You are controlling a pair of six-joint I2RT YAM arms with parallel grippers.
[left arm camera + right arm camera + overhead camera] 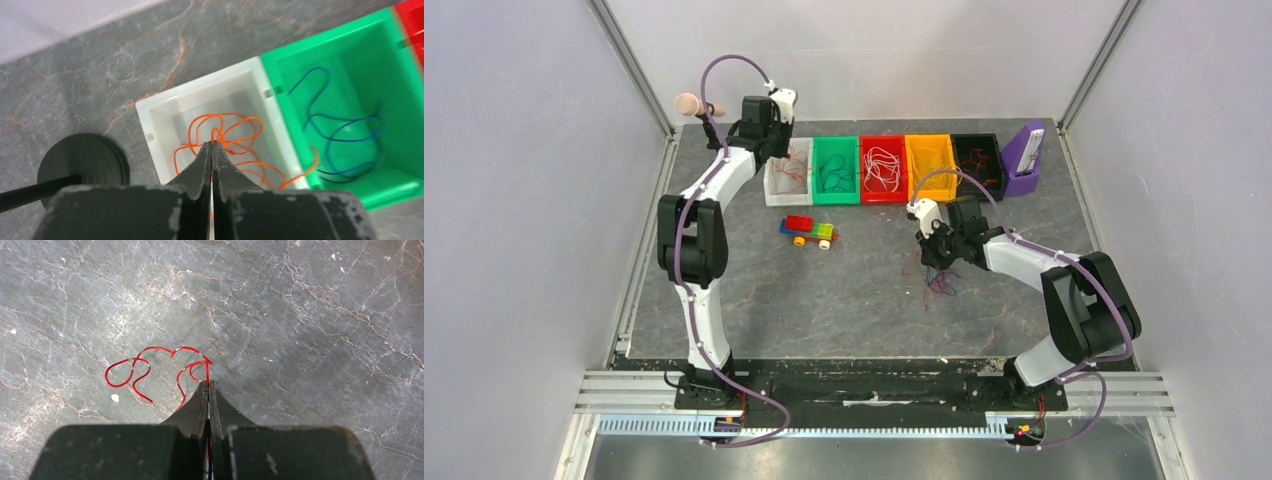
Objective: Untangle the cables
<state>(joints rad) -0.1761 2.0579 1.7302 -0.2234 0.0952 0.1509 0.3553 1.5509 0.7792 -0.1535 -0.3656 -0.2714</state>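
Left pincer (212,146) is clenched, and a thin orange cable (235,120) seems nipped at its tip. The cable's loops spread from there towards twelve and four o'clock, down inside the white bin (150,107) directly below me. At three o'clock stands the green bin (395,30), with a blue cable (345,135) lying in it.

My right pincer (208,385) is clamped on one end of a red cable (130,372). In the wrist view its curls trail from the tip towards nine o'clock, so its long axis runs roughly nine to three over the grey table (325,315). I cannot tell whether it rests on the table or hangs clear of it.

From above, a few loose strands (939,280), red and bluish, lie at six o'clock just under that right pincer and well apart from the left one, so I judge them the right arm's work. The black bin (883,170) sits at about one o'clock from the right pincer, which I judge is the way the red cable must go.
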